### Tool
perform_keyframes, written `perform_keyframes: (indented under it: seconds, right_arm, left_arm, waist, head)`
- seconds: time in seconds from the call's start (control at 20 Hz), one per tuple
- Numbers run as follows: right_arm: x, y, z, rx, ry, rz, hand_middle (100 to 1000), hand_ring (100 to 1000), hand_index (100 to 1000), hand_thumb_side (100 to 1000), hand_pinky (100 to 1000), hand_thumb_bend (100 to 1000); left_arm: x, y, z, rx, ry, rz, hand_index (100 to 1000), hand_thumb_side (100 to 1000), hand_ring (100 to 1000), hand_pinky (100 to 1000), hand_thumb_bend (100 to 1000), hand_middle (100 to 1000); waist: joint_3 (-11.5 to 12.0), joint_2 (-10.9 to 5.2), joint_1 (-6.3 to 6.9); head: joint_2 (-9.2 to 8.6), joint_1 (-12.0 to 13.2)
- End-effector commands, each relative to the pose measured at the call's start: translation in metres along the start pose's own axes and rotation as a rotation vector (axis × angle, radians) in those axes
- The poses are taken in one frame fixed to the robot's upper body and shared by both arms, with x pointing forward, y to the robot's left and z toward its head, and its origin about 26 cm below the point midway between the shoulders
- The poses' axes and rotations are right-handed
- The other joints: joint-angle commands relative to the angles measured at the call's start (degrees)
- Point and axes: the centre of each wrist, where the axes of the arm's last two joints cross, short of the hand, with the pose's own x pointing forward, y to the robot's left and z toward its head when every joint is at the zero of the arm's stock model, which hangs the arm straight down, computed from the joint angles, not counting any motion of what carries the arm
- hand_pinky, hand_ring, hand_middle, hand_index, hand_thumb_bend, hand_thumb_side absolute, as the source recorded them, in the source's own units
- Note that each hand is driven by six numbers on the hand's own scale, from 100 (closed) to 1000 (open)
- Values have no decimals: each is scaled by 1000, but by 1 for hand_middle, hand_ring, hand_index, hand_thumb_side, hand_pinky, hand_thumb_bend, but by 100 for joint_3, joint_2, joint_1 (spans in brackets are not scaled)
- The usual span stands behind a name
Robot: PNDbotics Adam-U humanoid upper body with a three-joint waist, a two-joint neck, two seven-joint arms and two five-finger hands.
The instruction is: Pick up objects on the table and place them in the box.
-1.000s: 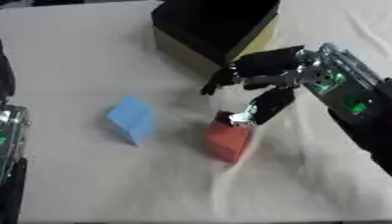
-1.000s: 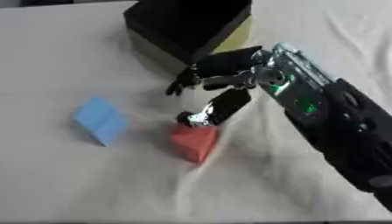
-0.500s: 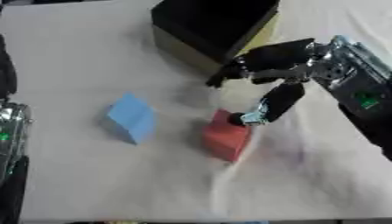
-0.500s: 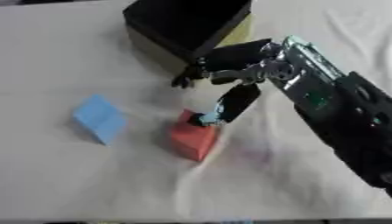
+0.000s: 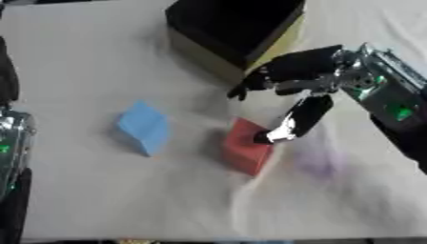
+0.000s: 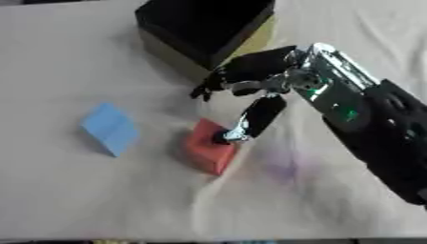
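Note:
A red block (image 5: 246,151) lies on the white cloth near the middle. My right hand (image 5: 293,78) hovers over it, open, the thumb reaching down so its tip touches the block's top right edge and the fingers spread out toward the box. A blue block (image 5: 143,126) lies tilted to the left of the red one, apart from it. The black box (image 5: 235,29) with yellow sides stands open at the top, just behind my right hand. My left arm (image 5: 12,157) shows at the left edge; its hand is partly in view.
The white cloth (image 5: 100,200) is wrinkled below and right of the red block. A faint purple light falls on the cloth to the block's right.
My right hand has shifted slightly right. The thumb stays on the red block. Both blocks lie where they were.

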Motion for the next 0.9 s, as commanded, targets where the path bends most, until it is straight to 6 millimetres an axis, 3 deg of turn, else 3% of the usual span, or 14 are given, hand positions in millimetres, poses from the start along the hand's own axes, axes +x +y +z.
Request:
perform_keyframes:
  seconds: [0.05, 0.5, 0.9]
  right_arm:
    - [-2, -4, 2, 170, -104, 145, 782, 884, 1000, 785, 806, 341]
    - [0, 8, -4, 190, -120, 130, 778, 881, 1000, 816, 807, 308]
    - [0, -9, 5, 177, -132, 171, 776, 880, 1000, 814, 804, 314]
  left_arm:
    - [5, 1, -6, -11, -31, -5, 698, 886, 722, 687, 100, 673]
    - [6, 1, -6, -20, -31, -1, 697, 885, 722, 684, 100, 673]
    - [5, 2, -4, -29, -22, -11, 697, 884, 722, 683, 100, 674]
  waist:
    - [20, -130, -10]
    - [47, -141, -4]
    - [-13, -203, -14]
  head:
    - [9, -8]
    - [9, -18]
    - [78, 20]
